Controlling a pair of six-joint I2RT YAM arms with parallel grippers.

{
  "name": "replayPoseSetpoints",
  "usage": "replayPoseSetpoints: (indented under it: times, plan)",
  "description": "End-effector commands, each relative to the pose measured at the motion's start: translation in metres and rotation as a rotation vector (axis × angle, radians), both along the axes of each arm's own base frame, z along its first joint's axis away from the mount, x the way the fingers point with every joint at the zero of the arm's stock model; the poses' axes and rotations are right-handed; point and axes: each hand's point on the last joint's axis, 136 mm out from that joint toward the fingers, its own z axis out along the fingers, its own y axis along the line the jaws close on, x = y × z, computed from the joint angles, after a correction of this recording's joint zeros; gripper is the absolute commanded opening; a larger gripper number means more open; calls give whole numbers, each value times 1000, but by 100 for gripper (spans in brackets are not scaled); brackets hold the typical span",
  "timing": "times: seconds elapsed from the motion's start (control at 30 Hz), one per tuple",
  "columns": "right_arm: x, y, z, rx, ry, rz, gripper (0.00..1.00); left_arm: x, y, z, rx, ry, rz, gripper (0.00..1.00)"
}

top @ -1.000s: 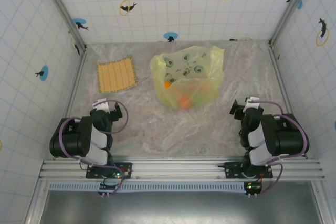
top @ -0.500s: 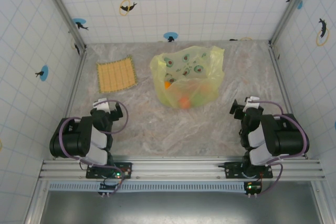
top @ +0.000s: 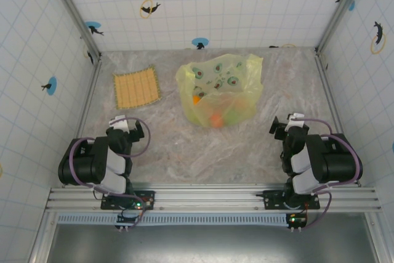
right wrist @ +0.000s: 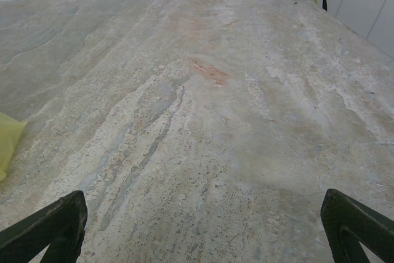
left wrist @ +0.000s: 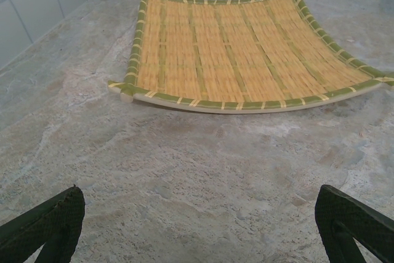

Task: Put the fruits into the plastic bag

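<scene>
Down at the near edge, both arms sit folded by their bases. Left gripper (left wrist: 198, 223) has its jaws spread wide, nothing between them, nothing touched, bare table (top: 203, 152) below and the woven mat (left wrist: 246, 47) ahead. Right gripper (right wrist: 203, 226) stands just as wide and empty. Toward the back of the table lies the plastic bag (top: 225, 78), slumped, with the fruits (top: 216, 120) glowing orange through its near end, well apart from both grippers.

I see a grey marbled table (top: 184, 149) with a square woven mat (top: 136, 89) lying at its far left. Beside the mat, toward the middle, lies a yellow-green plastic bag (top: 229, 75) with fruits (top: 215, 119) inside.
</scene>
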Motion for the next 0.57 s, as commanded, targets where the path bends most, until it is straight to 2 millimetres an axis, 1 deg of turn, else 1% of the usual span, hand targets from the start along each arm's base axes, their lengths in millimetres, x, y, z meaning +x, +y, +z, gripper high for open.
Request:
replayPoseSetpoints:
  times: [0.0,0.53]
  plan:
    - [-6,-2,1,-9,-12,-6,100,1,0,5,-16,-26,-1,98]
    - [-6,-2,1,-9,-12,-6,100,1,-1,5,-15,-25,-4,98]
